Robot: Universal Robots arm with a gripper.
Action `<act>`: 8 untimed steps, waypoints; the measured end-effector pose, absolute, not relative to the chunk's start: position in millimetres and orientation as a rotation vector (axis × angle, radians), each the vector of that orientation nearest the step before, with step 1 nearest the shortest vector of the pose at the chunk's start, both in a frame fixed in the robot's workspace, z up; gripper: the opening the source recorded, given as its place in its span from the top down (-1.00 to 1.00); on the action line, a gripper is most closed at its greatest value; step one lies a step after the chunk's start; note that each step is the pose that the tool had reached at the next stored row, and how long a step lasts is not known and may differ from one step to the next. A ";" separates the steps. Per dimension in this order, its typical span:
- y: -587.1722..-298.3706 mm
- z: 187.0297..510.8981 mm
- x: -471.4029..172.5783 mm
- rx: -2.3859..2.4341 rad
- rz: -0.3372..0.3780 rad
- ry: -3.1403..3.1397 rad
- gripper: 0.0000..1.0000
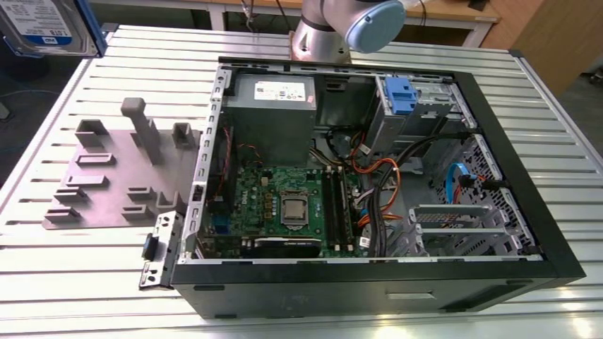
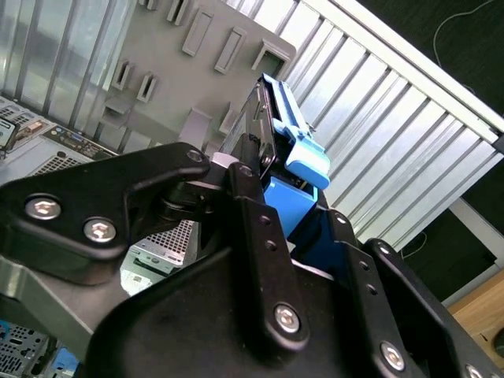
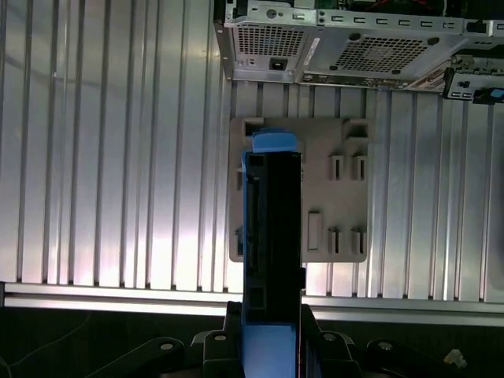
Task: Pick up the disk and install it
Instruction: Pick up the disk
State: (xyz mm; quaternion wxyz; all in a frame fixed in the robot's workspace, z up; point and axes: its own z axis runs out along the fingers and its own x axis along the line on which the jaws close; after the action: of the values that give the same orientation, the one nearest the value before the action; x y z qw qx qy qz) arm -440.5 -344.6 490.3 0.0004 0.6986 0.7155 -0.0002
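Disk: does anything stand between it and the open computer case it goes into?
Nothing visible. The gripper holds the disk above the grey fixture plate, beside the open case. Loose cables lie inside near the drive cages.

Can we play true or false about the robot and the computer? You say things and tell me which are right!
1. The hand holds the disk. True.
2. The disk sits inside the computer. False: it is outside, in the hand.
3. The computer's side is open. True.
4. The grey tray lies inside the computer. False: it lies on the table beside it.
5. The disk's frame is red. False: it is blue.
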 end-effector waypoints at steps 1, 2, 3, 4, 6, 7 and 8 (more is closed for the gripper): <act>-345.1 490.3 -440.5 2.194 -0.001 2.247 0.27; -345.4 490.3 -440.5 2.194 -0.002 2.247 0.27; -345.6 490.3 -440.5 2.194 -0.002 2.247 0.27; -345.8 490.3 -440.4 2.194 -0.003 2.246 0.27; -346.2 490.3 -439.8 2.193 -0.003 2.246 0.27; -346.4 490.3 -438.9 2.193 -0.003 2.246 0.27; -346.7 490.3 -438.2 2.193 -0.003 2.246 0.27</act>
State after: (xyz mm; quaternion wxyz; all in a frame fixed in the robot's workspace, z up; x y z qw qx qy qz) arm -438.2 -346.7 490.3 0.0012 0.6986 0.7155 -0.0009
